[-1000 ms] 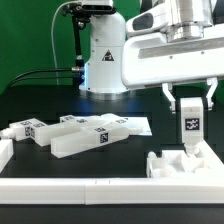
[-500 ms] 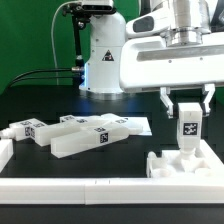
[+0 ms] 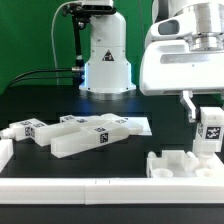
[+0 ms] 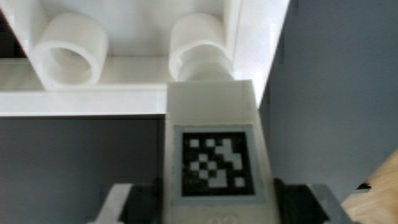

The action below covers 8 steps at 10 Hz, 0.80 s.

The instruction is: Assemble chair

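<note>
We see a white bar (image 3: 210,135), upright at the exterior view's right edge and bearing a black-and-white tag (image 4: 217,160), pinched in the gripper (image 3: 208,112) over a blocky panel (image 3: 178,163) at lower right. More tagged parts (image 3: 80,135) lie left of centre on the black bench (image 3: 40,105). The mark on the arm's base (image 3: 105,60) is unreadable.

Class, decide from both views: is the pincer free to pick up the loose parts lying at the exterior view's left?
Probably not as things stand. The pincer is shut on a tagged white piece, so its jaws are occupied. The way across the black table to the loose parts looks unobstructed.
</note>
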Each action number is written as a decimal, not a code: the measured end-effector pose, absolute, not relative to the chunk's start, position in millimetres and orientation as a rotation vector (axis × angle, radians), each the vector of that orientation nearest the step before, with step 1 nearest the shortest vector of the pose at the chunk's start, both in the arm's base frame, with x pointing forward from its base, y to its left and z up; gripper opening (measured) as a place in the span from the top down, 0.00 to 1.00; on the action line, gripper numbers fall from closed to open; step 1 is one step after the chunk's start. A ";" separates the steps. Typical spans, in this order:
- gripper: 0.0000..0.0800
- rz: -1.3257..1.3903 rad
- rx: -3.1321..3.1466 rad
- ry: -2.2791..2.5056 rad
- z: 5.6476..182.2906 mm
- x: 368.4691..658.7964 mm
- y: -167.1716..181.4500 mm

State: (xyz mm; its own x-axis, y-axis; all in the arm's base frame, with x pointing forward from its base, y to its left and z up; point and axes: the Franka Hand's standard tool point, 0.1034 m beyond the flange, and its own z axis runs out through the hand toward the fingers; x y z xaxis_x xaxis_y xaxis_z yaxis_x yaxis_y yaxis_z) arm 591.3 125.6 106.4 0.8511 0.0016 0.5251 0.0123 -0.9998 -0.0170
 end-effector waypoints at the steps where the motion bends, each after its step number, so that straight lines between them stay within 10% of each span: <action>1: 0.64 -0.852 -3.003 -0.012 106.3 591.3 125.8; 8: 0.64 -0.911 -3.002 -0.016 93.0 600.1 122.9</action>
State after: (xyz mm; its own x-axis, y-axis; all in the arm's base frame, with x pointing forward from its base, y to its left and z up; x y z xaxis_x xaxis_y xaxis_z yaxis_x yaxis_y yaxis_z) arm 600.1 122.9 93.0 0.8314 0.0084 0.5556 0.0110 -0.9999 -0.0013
